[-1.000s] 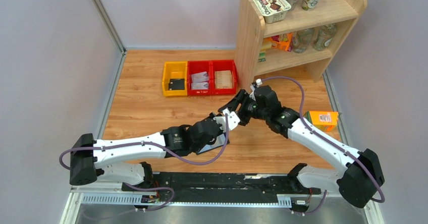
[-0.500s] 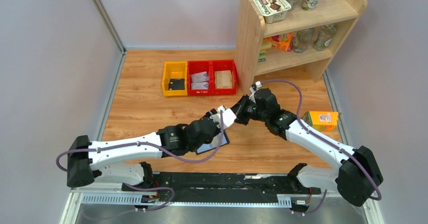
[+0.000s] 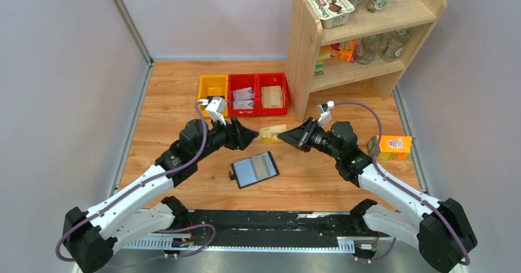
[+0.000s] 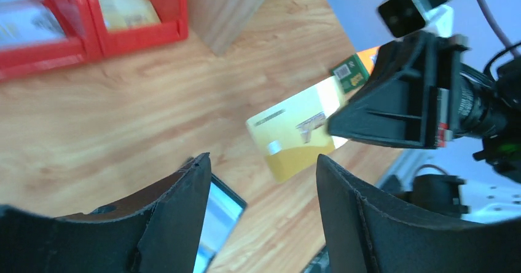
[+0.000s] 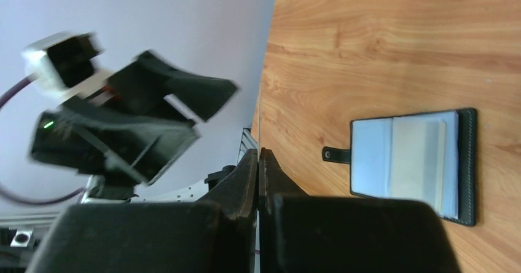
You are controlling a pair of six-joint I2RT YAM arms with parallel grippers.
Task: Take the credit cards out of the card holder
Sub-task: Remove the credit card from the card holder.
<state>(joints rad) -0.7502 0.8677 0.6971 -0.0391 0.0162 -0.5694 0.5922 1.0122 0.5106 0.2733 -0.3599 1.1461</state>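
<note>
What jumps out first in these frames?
A gold card hangs in mid-air over the middle of the table, pinched at one end by the right gripper. The left gripper faces it from the other side with its fingers spread wide. Just nearer the arm bases, the black wallet lies open and flat on the wood.

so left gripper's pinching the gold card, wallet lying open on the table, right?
No: the right gripper pinches the gold card; left wrist view shows the left gripper open, empty. Wallet does lie open on the table.
</note>
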